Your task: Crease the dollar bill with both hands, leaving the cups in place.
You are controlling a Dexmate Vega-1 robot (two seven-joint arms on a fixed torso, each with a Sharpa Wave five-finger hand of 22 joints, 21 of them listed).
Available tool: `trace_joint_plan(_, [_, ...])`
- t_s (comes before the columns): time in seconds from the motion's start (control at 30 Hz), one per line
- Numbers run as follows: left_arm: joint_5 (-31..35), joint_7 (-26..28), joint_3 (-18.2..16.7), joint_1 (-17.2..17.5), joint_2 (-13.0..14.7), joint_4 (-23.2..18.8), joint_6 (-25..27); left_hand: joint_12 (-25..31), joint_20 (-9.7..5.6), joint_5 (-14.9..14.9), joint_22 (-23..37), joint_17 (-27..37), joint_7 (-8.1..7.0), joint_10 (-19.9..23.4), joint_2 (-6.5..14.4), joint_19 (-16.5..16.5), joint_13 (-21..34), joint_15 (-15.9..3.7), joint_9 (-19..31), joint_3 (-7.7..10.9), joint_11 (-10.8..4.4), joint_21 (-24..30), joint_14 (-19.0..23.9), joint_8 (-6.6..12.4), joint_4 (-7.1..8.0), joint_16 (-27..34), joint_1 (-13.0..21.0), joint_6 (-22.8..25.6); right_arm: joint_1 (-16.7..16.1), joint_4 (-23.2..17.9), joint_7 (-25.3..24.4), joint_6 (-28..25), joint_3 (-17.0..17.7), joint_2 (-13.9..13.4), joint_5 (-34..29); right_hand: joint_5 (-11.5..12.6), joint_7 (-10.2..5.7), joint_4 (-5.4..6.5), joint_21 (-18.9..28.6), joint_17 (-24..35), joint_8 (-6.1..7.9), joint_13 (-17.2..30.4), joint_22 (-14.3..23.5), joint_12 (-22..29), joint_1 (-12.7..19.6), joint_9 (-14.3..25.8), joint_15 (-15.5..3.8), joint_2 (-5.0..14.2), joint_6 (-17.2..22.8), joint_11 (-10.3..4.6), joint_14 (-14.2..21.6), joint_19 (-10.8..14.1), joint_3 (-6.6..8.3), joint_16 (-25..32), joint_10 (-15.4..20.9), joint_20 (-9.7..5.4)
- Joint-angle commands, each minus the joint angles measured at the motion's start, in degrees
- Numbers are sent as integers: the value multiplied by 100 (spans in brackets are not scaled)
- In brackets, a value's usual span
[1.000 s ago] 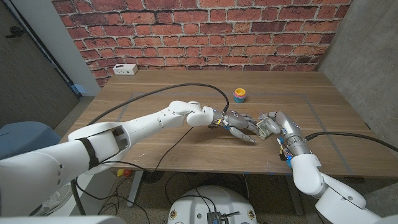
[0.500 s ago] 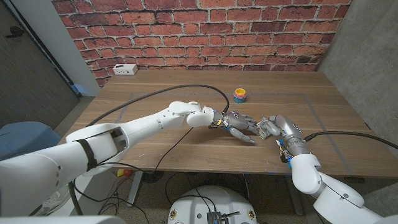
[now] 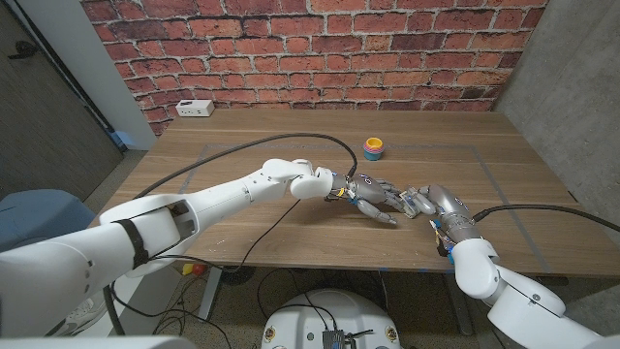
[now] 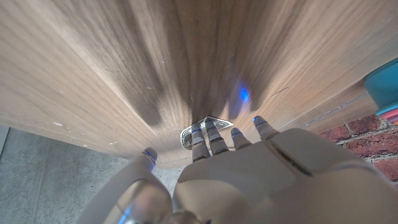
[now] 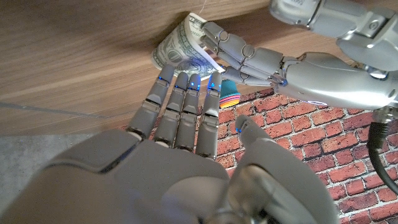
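The dollar bill (image 5: pixel 176 48) lies bent over on itself on the wooden table (image 3: pixel 242 155), between my two hands (image 3: pixel 415 202). My left hand (image 3: pixel 373 193) reaches in from the left, and its fingertips (image 5: pixel 214 38) press on the bill's upper layer while the thumb stays off it. The bill's folded edge (image 4: pixel 200 129) shows just beyond those fingertips. My right hand (image 3: pixel 441 206) is on the bill's right; its fingers (image 5: pixel 186 102) are partly bent, close together and have their tips at the bill. The stacked coloured cups (image 3: pixel 374 147) stand further back.
A white box (image 3: pixel 196 108) sits at the table's far left by the brick wall. Black cables (image 3: pixel 291 208) trail over the table by my left arm and behind my right wrist. The table's front edge (image 3: pixel 407 260) runs close to both hands.
My right hand has come down a little, staying at the bill. My left hand has stayed on the bill, and the cups have not moved.
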Motion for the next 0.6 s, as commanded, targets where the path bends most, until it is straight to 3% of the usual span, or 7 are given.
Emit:
trace_joint_plan(0.03, [49, 13, -58, 48, 69, -103, 7, 1, -16, 27, 26, -2, 92, 57, 56, -757, 5, -48, 43, -21, -21, -20, -24, 19, -13, -24, 19, 352, 173, 163, -101, 84, -134, -116, 256, -20, -54, -60, -96, 47, -24, 19, -6, -78, 39, 23, -83, 48, -138, -66, -257, -198, -2, -112, -177, -17])
trace_joint_plan(0.17, [52, 29, -75, 49, 82, -90, -5, -5, -15, 26, 26, -3, 93, 60, 62, -751, 5, -51, 43, -24, -21, -19, -21, 13, -18, -24, 25, 363, 266, 210, -54, 54, -176, -138, 364, -18, -59, -78, -70, 59, -17, 22, -8, -61, 51, 23, -39, 64, -167, -20, -156, -106, -9, -73, -139, -17])
trace_joint_plan(0.23, [49, 33, -81, 48, 83, -76, -12, -6, -14, 25, 26, -4, 93, 63, 65, -754, 5, -52, 43, -25, -18, -21, -22, 13, -21, -25, 29, 377, 307, 233, -43, 41, -193, -144, 419, -16, -24, -84, -52, 72, -10, 23, -8, -50, 52, 23, 83, 74, -189, 29, -10, -32, -19, -19, -104, -3])
trace_joint_plan(0.4, [58, 76, -87, 42, 77, -34, -34, -13, -15, 24, 25, -5, 81, 63, 72, -742, 4, -55, 44, -27, -24, -18, -23, 4, -28, -28, 37, 383, 405, 326, 67, 126, -192, -173, 660, -8, 23, -55, 103, 54, 18, 21, -5, 23, 22, 24, 272, 73, -206, 123, 564, 436, -1, 139, 131, -51])
trace_joint_plan(0.6, [89, 105, -87, 34, 77, -24, -27, -21, -16, 23, 24, -7, 77, 61, 78, -752, 4, -60, 44, -28, -22, -23, -23, -8, -36, -29, 46, 381, 513, 316, 124, -8, -254, -248, 801, -5, 21, -43, 125, 17, 7, 18, -6, 43, 13, 23, 208, 63, -258, 111, 692, 521, 32, 133, 230, -62])
